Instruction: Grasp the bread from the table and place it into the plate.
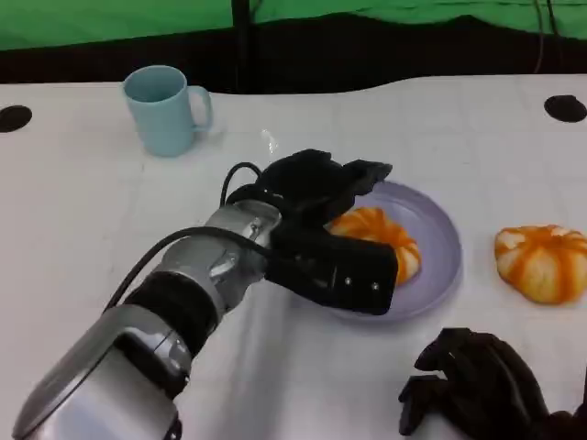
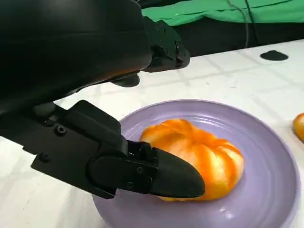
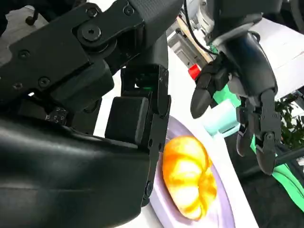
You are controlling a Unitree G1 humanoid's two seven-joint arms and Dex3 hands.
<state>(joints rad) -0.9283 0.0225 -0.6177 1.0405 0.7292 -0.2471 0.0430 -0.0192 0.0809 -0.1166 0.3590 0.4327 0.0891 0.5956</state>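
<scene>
Orange-striped round bread bun (image 1: 381, 240) lies on the lavender round plate (image 1: 438, 243). Left hand (image 1: 323, 213) hovers over the plate, fingers spread, gripping nothing. Right hand (image 1: 477, 380) hovers curled above the white tabletop (image 1: 83, 211) near the plate, holding nothing.

White table (image 1: 83, 229) carried: blue mug (image 1: 165, 110) at 11 o'clock, lavender plate (image 1: 440, 261) near centre, second bun (image 1: 543, 262) at 3 o'clock.
</scene>
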